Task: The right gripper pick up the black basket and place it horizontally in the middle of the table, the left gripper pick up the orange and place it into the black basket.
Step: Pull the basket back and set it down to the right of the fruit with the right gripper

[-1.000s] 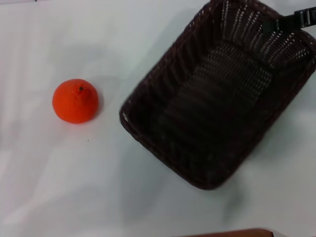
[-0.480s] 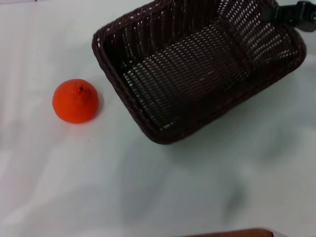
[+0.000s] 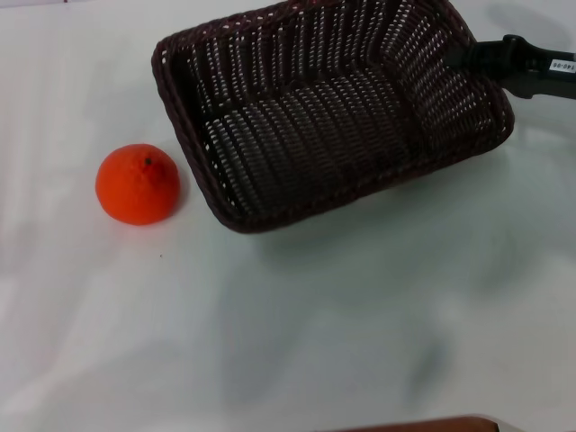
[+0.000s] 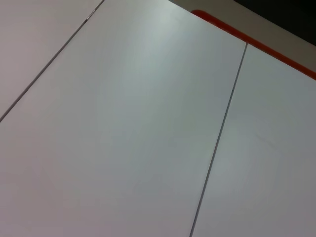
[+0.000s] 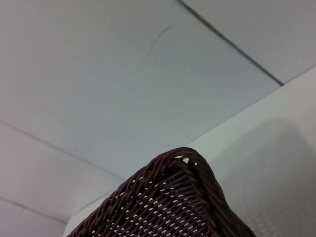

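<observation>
The basket (image 3: 333,112) hangs from the right gripper over the far middle of the worktop (image 3: 297,333), its long side running left to right, slightly skewed, with the left end nearer the middle. The orange (image 3: 138,184) rests on the worktop to the left of the basket, near its front left corner but apart from it. The right gripper (image 3: 463,56) reaches in from the right edge and meets the basket's far right rim. In the right wrist view a corner of the basket (image 5: 173,207) shows close up.

The white table (image 3: 297,342) carries the orange (image 3: 138,184) near its left edge, and the right gripper holds the black basket (image 3: 328,112) above the table.
</observation>
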Motion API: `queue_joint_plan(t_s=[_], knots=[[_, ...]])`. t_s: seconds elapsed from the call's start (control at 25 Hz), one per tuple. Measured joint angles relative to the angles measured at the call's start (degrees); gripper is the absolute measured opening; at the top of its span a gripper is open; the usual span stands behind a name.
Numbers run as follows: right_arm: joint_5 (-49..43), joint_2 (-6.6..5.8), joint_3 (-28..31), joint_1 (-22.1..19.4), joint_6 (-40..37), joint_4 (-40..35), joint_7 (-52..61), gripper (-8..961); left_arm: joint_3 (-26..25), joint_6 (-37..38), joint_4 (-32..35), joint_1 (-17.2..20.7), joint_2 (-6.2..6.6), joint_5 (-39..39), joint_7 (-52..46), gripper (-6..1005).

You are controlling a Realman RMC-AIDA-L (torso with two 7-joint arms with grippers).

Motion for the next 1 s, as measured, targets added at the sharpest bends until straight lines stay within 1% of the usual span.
queue_joint_plan(t_s=[0.12, 0.4, 0.56, 0.8, 0.88, 1.0], knots=[[0.64, 1.06, 0.52, -0.34, -1.65, 0.12, 0.36, 242, 0.02, 0.00, -0.03, 0.25, 0.00, 0.02, 0.00, 908], [1.31, 2.90, 1.08, -0.46, -2.37, 0.21, 0.82, 290, 0.03, 0.02, -0.09, 0.81, 0.00, 0.03, 0.00, 908], [1.09, 3.51, 0.72, 0.05, -2.17, 0.23, 0.99, 318, 0.03, 0.05, -0.08, 0.93, 0.00, 0.03, 0.00, 908], [1.02, 3.70, 0.57, -0.11, 0.59, 0.32, 1.07, 359, 0.03, 0.11, -0.07, 1.09, 0.00, 0.03, 0.00, 907], [0.92, 3.70, 0.42, -0.39, 2.09, 0.33, 1.34, 443, 0.02, 0.21, -0.06, 1.13, 0.00, 0.03, 0.00, 907], [0.86, 3.33, 0.23, -1.23, 3.50, 0.28, 1.60, 568, 0.02, 0.41, -0.06, 1.16, 0.00, 0.03, 0.00, 907]])
